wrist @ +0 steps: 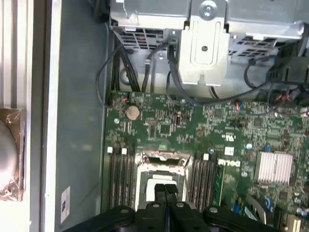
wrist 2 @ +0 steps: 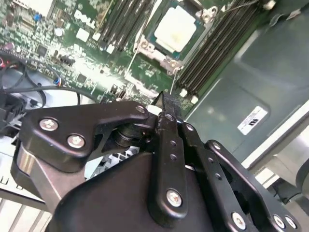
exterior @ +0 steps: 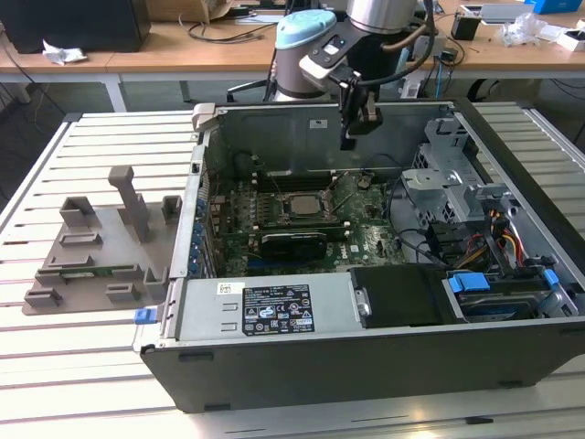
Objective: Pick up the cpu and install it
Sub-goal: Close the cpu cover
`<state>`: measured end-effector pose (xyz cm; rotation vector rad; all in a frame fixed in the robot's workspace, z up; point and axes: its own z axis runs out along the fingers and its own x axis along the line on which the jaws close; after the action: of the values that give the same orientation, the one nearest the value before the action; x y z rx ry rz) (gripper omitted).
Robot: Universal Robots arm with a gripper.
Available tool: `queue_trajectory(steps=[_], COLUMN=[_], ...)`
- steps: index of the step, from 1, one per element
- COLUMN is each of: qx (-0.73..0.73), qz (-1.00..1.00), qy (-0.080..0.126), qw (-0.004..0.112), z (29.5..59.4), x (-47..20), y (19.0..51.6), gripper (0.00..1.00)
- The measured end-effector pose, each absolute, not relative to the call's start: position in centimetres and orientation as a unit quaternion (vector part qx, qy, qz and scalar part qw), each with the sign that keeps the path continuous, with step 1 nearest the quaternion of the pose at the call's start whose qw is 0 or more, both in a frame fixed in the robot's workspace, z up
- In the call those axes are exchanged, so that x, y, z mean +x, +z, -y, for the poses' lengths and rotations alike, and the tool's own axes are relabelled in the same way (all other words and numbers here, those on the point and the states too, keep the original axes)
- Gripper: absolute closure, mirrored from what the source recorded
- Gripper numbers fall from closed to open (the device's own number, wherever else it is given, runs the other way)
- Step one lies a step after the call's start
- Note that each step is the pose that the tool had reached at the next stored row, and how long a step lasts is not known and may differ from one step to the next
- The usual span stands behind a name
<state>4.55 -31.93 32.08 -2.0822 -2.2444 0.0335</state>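
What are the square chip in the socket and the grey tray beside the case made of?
The silvery square chip: apparently metal-topped, with a pale satin sheen. The grey holder tray: likely matte plastic, given its uniform dull moulded blocks.

Matt silvery metal cpu (wrist 2: pixel 175 29), matt black gripper (wrist 2: pixel 166 100), dull grey sheet-metal case (exterior: pixel 384 366), matt grey plastic tray (exterior: pixel 87 245)
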Motion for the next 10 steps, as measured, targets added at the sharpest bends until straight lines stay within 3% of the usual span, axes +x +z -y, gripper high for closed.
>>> queue_trajectory(steps=[10], qx=[-0.664], qz=[0.747], qy=[0.012], qw=[0.040], z=[31.5], x=[7.8], y=[29.3], gripper=[0.89])
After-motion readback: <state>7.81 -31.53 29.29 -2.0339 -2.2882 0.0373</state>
